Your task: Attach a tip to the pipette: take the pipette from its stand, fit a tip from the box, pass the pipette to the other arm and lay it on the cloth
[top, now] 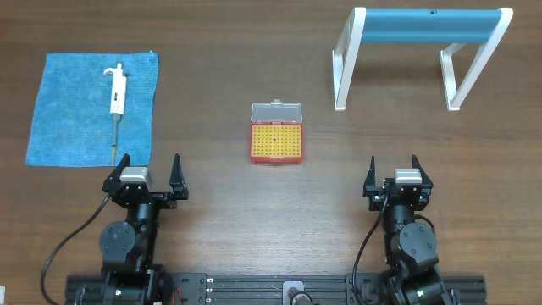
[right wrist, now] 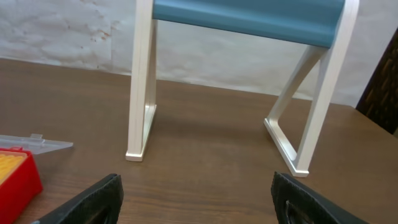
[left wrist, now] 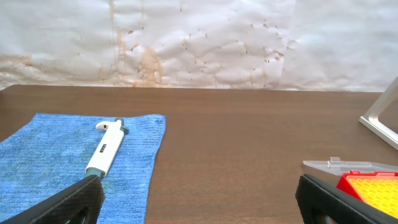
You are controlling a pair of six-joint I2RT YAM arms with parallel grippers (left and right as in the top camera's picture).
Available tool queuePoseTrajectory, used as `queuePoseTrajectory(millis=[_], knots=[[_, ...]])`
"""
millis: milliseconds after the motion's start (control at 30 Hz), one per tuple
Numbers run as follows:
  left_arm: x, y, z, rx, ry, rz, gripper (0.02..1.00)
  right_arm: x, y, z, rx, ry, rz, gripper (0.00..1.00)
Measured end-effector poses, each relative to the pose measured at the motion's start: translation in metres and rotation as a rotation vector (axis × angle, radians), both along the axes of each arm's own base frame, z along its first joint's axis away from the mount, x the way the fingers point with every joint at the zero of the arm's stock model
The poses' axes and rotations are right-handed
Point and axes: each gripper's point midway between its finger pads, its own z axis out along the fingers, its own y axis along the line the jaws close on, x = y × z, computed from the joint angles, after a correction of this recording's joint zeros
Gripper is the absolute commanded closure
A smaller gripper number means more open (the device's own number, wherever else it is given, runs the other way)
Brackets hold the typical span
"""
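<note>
The left gripper [top: 150,169] is wide open, its two black fingers spread far apart, and it holds nothing. It sits low and pulled in close to its own base at the near edge of the table [top: 254,220]. The left arm [top: 127,237] is folded up small, with the fingers pointing out flat over the wood toward the far side.

The right gripper [top: 393,168] looks the same. Its fingers are wide apart and it holds nothing. The right arm [top: 411,241] is tucked in over its base too, with the gripper pointing straight ahead.

Just past the left gripper lies a blue cloth [top: 59,102], spread flat on the table. The white pipette [top: 116,93] lies on the cloth near its right side. Its fat top end is away from the arm. Its thin end, with a yellow tip [top: 113,151] on it, points back toward the left gripper.

In the middle of the table, between the two arms and a bit farther out, is the tip box [top: 276,142]. It is red with rows of yellow tips inside. Its clear lid [top: 276,111] is flipped open to the far side.

Well past the right gripper is the stand [top: 423,25], with white legs and a blue bar across the top.
</note>
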Motion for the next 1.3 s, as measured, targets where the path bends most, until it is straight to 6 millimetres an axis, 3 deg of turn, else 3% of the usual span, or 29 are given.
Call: queuePoseTrajectory(millis=[200,300,633,1300], knots=[[0.000,0.000,0.000,0.000,0.000,0.000,0.023,0.002,-0.042,-0.004,0.056,0.015,-0.106,0.215],[0.000,0.000,0.000,0.000,0.000,0.000,0.023,-0.001,-0.050,0.004,0.069,-0.026,-0.121,0.215],[0.000,0.000,0.000,0.000,0.000,0.000,0.023,0.000,-0.041,0.003,0.177,-0.025,-0.072,0.215],[0.000,0.000,0.000,0.000,0.000,0.000,0.023,0.000,-0.041,0.003,0.187,-0.026,-0.072,0.215]])
